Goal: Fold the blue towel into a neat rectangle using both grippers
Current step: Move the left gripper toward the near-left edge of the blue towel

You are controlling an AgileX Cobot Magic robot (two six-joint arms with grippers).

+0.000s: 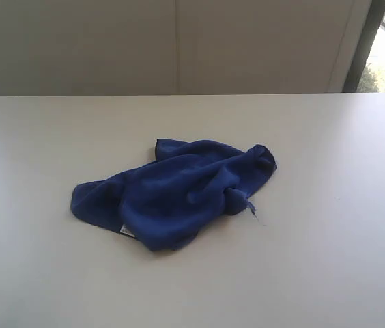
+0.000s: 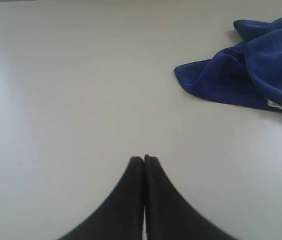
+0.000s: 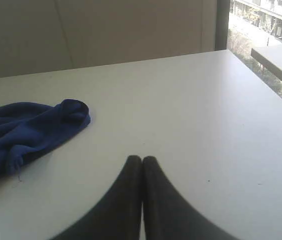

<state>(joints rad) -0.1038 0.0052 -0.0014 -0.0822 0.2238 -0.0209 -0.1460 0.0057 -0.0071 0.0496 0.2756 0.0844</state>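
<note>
The blue towel [image 1: 179, 195] lies crumpled in a loose heap near the middle of the white table [image 1: 329, 260]. Its white tag [image 1: 127, 230] shows at the edge nearer the exterior camera, and a loose thread [image 1: 254, 211] trails from a bunched corner. The left gripper [image 2: 144, 159] has its black fingers pressed together on nothing, over bare tabletop, with the towel well apart from the tips. The right gripper [image 3: 142, 159] is likewise closed and empty, also clear of the towel.

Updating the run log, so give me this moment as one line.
fold: not begun | blue towel: crumpled heap on table | left gripper: shut, empty, off towel | right gripper: shut, empty, off towel
</note>
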